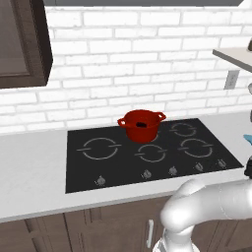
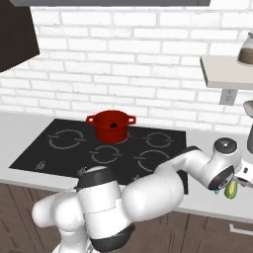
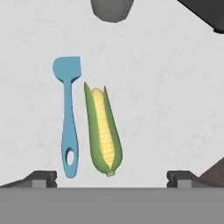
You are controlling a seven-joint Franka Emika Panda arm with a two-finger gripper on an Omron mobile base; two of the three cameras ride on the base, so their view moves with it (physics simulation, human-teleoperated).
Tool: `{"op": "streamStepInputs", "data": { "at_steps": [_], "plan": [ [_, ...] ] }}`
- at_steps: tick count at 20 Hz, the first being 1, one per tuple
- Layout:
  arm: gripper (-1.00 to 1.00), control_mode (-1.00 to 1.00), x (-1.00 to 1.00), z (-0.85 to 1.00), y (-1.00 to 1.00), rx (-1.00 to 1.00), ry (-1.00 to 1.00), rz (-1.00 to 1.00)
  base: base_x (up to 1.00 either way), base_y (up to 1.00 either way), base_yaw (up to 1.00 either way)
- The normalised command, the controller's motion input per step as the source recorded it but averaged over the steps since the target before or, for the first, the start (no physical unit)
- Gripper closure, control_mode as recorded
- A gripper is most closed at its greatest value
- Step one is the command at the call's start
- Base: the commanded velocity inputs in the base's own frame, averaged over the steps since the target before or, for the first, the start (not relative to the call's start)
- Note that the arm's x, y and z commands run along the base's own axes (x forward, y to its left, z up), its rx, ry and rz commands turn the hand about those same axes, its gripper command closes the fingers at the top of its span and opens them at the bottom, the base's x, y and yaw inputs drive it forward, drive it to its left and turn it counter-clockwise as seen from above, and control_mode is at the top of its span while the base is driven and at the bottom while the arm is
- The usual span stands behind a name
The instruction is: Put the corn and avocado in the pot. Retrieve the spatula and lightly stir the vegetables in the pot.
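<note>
Looking down from the hand view, the corn (image 3: 104, 131) lies flat on the pale speckled counter (image 3: 166, 100) in the middle of the frame, with its green husk around the yellow kernels. Just beside it on the left lies a blue spatula (image 3: 69, 122), and the two are side by side without touching. The spatula's wide blade is near the upper left and the hole in its handle is near the bottom. The hand (image 3: 112, 178) is spread wide with nothing in it, and its two dark fingertips (image 3: 41, 178) sit at the bottom left and bottom right, well apart, with the corn between them. A grey round thing (image 3: 112, 9) peeks in at the top edge. In the left base view, the red pot (image 1: 141, 125) stands upright on the black stove (image 1: 98, 167), near the back in the middle of the frame, with something small and dark inside it, too small to name. In the right base view, the white arm (image 2: 197, 170) reaches to the lower right, and a bit of the corn (image 2: 230, 189) shows there on the counter, far from the pot (image 2: 110, 126).
</note>
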Motion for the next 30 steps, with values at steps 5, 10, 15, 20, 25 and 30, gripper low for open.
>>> {"op": "streamStepInputs", "data": {
  "at_steps": [5,10,15,20,25,30],
  "plan": [
    [-1.0,-1.0,0.0,-0.04,-0.16,0.01,0.02,0.0,0.0,0.0,0.0],
    [-1.0,-1.0,0.01,-0.16,-0.1,0.02,0.03,0.0,0.0,0.0,0.0],
    [-1.0,-1.0,0.12,-0.3,-0.09,0.04,0.01,0.01,0.0,0.0,0.0],
    [-1.0,-1.0,0.19,-0.33,-0.08,0.06,0.0,0.03,0.0,0.0,0.0],
    [-1.0,-1.0,0.23,-0.18,-0.13,0.02,0.01,0.04,0.0,0.0,0.0],
    [-1.0,-1.0,0.14,0.0,-0.2,0.0,0.03,0.05,0.0,0.0,0.0]
  ]
}}
